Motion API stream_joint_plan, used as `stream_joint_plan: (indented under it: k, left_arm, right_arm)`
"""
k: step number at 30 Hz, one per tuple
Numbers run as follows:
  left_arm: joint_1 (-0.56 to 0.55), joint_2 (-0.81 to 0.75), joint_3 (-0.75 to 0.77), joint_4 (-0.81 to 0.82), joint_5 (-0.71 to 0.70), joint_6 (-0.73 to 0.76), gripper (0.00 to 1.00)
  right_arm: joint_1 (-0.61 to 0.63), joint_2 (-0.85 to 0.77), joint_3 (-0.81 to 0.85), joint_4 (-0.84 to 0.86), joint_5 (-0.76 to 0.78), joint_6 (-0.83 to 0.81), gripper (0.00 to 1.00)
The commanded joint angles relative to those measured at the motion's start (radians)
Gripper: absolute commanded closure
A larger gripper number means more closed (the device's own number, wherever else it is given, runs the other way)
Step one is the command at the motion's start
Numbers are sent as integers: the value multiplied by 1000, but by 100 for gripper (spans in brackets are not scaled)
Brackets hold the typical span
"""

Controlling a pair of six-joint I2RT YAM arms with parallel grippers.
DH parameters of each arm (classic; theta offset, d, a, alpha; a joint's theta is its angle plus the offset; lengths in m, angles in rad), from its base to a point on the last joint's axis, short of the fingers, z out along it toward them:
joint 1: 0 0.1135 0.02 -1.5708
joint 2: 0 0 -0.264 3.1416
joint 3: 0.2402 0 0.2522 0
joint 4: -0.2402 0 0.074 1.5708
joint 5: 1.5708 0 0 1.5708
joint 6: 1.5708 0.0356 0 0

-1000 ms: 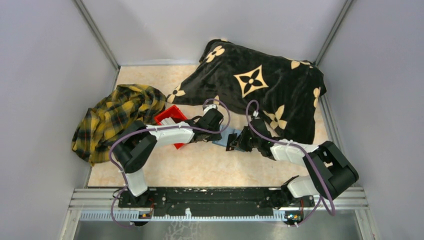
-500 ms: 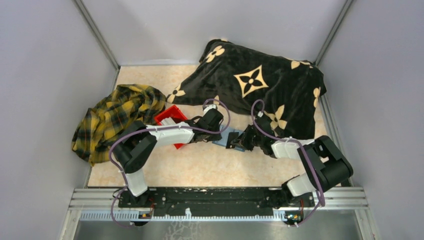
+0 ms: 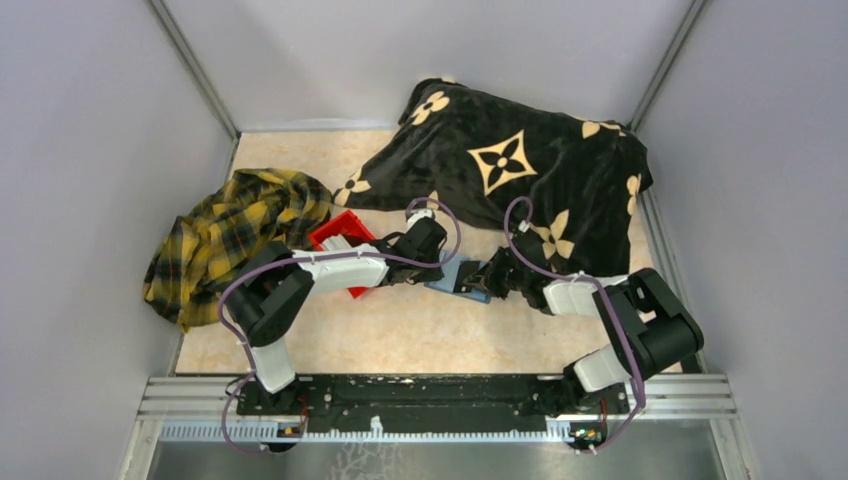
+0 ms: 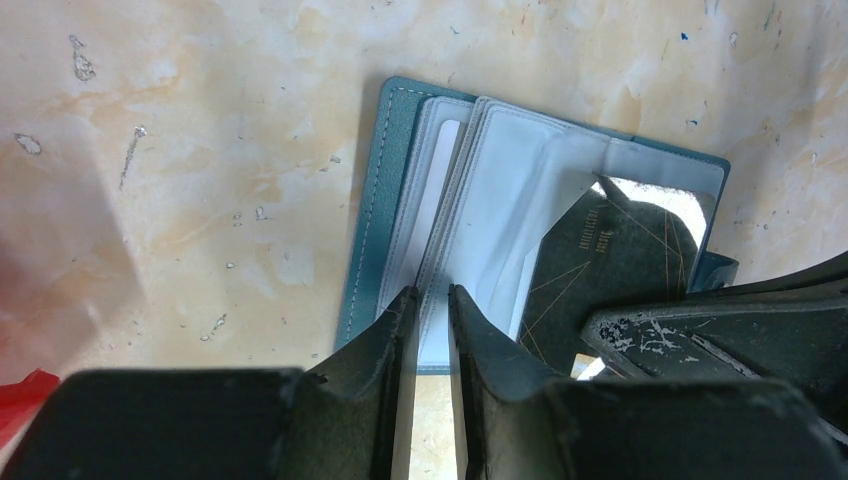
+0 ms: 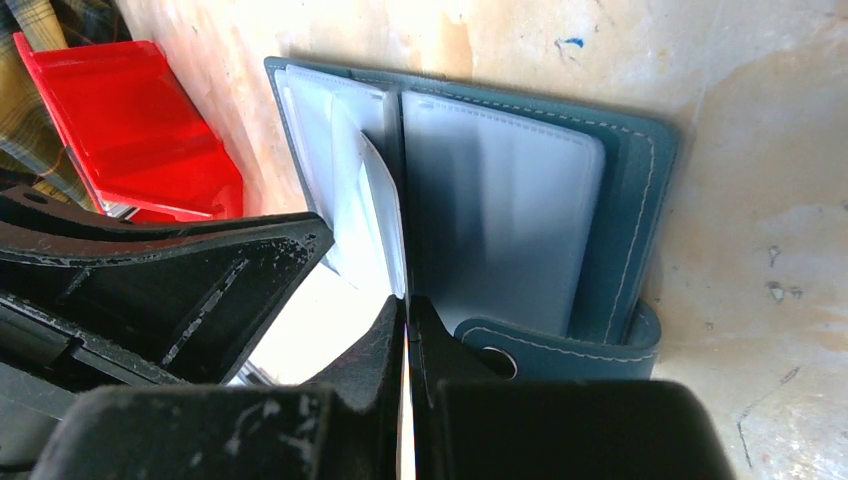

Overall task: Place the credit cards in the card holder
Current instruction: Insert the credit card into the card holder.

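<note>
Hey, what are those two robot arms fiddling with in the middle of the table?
They are working on a teal card holder that lies open on the table. The left gripper, jaws slightly apart, sits at the edge of its clear sleeves and seems to steady them. The right gripper is shut on a dark card, which looks partly slid into a sleeve. A red bin stands close by.
</note>
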Motion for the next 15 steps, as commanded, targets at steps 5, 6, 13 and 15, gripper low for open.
stream_joint_plan:
  k: [5,6,13,15]
  left_arm:
    - [-4,107,-65,-154,-2,26,75]
    - [-4,106,-65,-154,0,25,75]
    - [-5,106,-60,-149,15,29,75]
    - [-5,103,-60,-146,21,31,75]
  right_arm:
    - [-27,56,21,-37,88,-60,100]
    - [-27,62,23,-34,88,-61,100]
    - [-27,96,30,-21,84,-68,100]
    - [-27,108,30,-18,80,-69,100]
